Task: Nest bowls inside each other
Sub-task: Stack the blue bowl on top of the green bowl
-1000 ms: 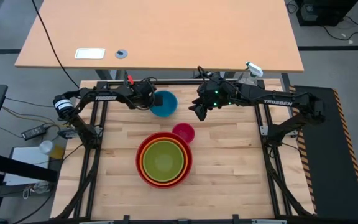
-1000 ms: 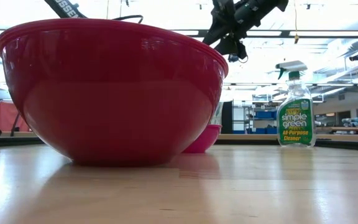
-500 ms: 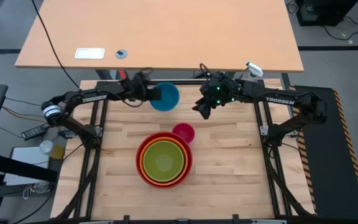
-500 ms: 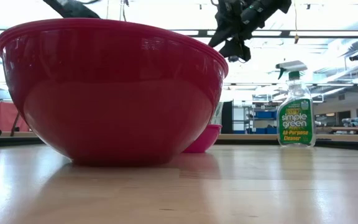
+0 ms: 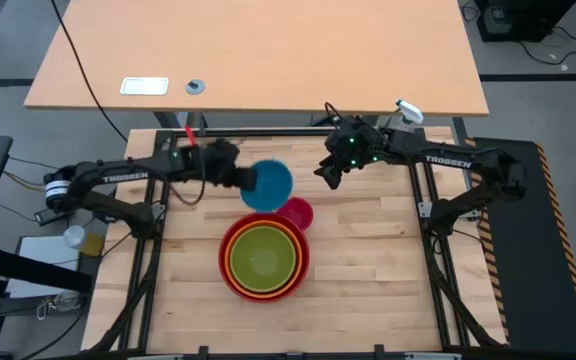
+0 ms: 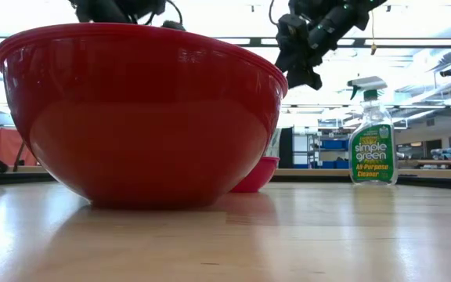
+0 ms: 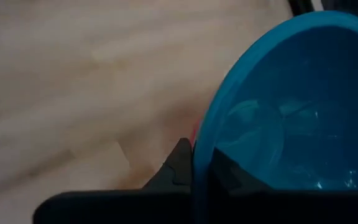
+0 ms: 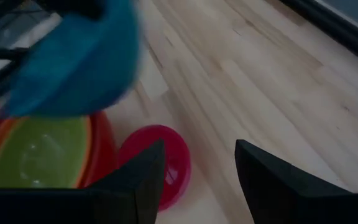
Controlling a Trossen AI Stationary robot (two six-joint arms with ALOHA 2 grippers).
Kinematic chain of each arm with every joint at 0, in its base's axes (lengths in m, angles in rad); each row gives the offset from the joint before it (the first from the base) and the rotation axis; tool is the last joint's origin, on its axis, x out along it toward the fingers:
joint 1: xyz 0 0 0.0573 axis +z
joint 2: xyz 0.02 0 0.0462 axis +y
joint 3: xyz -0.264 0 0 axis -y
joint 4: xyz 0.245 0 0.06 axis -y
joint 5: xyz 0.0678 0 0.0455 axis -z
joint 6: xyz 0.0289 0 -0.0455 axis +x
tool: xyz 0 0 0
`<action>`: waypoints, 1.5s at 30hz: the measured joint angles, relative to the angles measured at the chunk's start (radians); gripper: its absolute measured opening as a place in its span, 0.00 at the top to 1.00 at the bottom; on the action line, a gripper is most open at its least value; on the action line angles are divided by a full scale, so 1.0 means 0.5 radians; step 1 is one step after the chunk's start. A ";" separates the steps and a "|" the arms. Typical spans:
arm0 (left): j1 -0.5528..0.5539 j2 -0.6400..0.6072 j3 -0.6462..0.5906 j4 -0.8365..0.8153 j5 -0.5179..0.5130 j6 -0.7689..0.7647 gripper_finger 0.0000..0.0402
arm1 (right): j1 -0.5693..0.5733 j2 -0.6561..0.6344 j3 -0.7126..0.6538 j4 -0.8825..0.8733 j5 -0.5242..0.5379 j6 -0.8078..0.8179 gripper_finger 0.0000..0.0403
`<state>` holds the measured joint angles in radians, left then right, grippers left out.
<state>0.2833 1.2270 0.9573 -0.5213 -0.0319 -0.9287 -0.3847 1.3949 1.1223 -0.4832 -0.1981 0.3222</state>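
Since a second ago the left gripper [image 5: 240, 178] has carried the blue bowl [image 5: 268, 184] away from the far edge of the wooden table [image 5: 368, 260] and in toward the middle. The bowl now hangs in the air, overlapping the far rim of the stack from above and partly covering the pink bowl [image 5: 295, 213]. The left gripper's fingers [image 7: 180, 167] are clenched on the blue bowl's rim, one inside and one outside, with the bowl right side up.

Below it sits the stack: the red bowl [image 5: 232, 268] on the table, the orange bowl [image 5: 234, 240] inside it, and the lime green bowl [image 5: 264, 255] inside that. The pink bowl stands alone on the wood, just beside the red bowl's far right rim; from table height only its edge peeks out from behind the big red wall.

The right gripper [image 5: 330, 172] has drifted slightly away from the stack toward the right and hovers above the far part of the table, beyond the pink bowl. Its fingers [image 8: 272, 180] are spread apart with nothing between them. A spray bottle [image 6: 372, 141] stands at the table's far right corner, well apart from the bowls
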 joint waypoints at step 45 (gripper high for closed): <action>-1.203 0.682 0.359 -0.573 -0.339 -0.986 0.80 | 0.130 0.002 -0.122 0.174 0.001 0.083 0.50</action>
<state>-0.3183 1.5680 1.1366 -0.8076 -0.2012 -1.4219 -0.3200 1.3960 1.0615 -0.3960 -0.1975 0.3635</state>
